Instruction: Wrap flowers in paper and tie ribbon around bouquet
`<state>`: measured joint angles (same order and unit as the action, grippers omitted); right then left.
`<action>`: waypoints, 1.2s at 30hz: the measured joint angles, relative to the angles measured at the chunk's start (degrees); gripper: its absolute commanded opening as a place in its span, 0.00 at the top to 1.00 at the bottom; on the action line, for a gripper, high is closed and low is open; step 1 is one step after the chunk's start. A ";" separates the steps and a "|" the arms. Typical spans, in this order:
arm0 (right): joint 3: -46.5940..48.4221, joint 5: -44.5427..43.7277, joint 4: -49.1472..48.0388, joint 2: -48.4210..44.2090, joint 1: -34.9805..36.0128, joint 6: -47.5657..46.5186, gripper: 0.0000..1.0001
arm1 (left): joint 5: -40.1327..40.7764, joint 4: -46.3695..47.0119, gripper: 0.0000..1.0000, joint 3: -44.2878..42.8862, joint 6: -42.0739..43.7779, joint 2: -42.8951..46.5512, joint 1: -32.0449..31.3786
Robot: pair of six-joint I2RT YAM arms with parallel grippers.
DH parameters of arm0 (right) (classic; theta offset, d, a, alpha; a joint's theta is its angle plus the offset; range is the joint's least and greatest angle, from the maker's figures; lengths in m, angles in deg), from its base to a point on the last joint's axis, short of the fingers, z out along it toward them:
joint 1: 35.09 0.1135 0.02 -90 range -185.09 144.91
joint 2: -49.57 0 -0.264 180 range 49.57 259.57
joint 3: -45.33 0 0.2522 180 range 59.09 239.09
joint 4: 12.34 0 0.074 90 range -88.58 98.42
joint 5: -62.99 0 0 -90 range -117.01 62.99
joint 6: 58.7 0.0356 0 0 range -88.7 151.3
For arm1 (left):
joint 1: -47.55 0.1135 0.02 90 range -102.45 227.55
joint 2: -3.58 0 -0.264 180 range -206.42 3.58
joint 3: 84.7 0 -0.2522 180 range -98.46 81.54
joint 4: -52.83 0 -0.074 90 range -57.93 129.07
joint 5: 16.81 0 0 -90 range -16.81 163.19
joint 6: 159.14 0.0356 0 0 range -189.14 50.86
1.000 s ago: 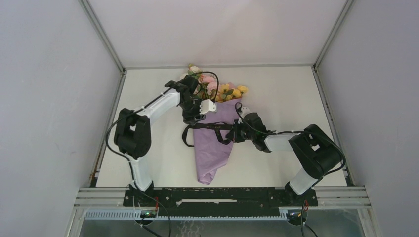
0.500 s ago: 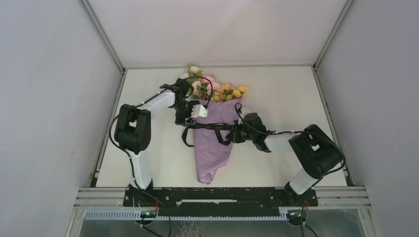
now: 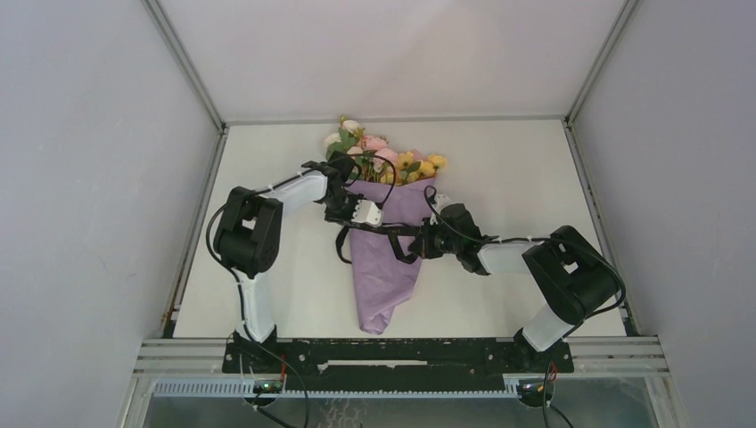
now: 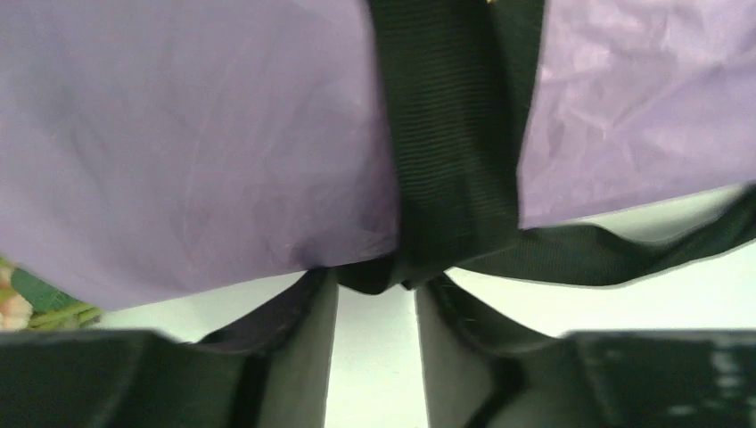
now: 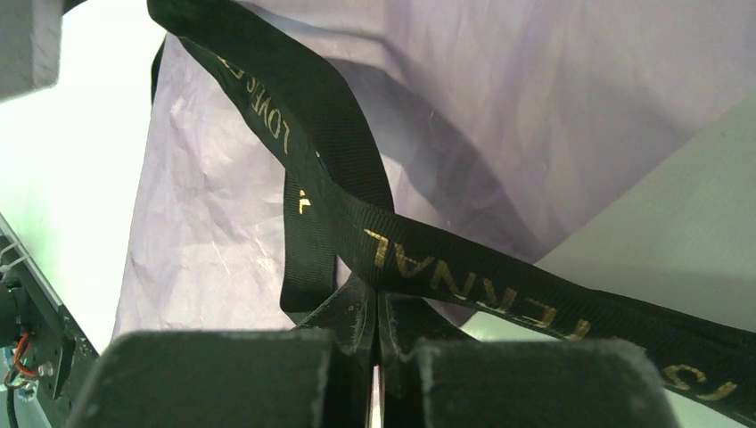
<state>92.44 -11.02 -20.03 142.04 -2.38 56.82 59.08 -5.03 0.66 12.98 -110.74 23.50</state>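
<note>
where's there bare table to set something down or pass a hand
Bare white table far right, between the pink and yellow flowers and the right wall; far left by the left wall; and near, either side of the purple paper cone. Crowded mid-table: left gripper, right gripper, black printed ribbon across the cone.

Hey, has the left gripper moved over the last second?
Yes. The left gripper has moved mostly straight down toward the table, at the ribbon.
</note>
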 measured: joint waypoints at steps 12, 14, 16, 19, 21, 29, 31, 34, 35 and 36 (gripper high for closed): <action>0.00 -0.20 2.91 -2.99 -0.17 -2.27 1.00 | 4.46 -1.33 1.00 0.96 0.35 0.35 0.48; 0.07 0.28 2.95 -3.08 -0.39 -2.51 1.00 | 3.54 -1.95 1.00 0.96 -0.09 0.55 2.12; 0.26 1.25 3.02 -3.08 -0.46 -2.84 1.00 | 1.88 -2.60 1.00 0.96 -0.68 0.92 3.65; 0.48 2.03 3.82 -3.15 -0.74 -3.54 1.00 | 1.90 -3.45 1.00 0.96 -1.53 1.51 4.92; 0.48 2.19 5.29 -3.26 -1.29 -4.20 1.00 | 2.14 -3.96 1.00 0.96 -2.10 1.53 6.05; 0.48 3.74 9.16 -4.94 -2.03 -6.32 1.00 | 2.47 -5.22 1.00 0.96 -2.97 1.95 10.10; 0.48 4.37 9.73 -5.35 -2.23 -6.67 1.00 | 2.89 -4.85 1.00 0.96 -4.15 2.10 10.78; 0.50 6.23 12.17 -7.28 -2.69 -7.61 1.00 | 3.93 -3.21 1.00 0.94 -6.47 2.32 12.02; 0.72 7.43 13.97 -8.48 -3.02 -8.22 1.00 | 4.31 -2.60 1.00 0.90 -7.41 2.36 12.63; 1.11 8.66 16.17 -9.77 -3.23 -8.83 1.00 | 4.57 -1.79 1.00 0.81 -8.81 2.43 13.73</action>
<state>93.55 -2.37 -3.86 132.27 -5.61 47.99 63.65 -6.82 1.47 4.18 -108.31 37.22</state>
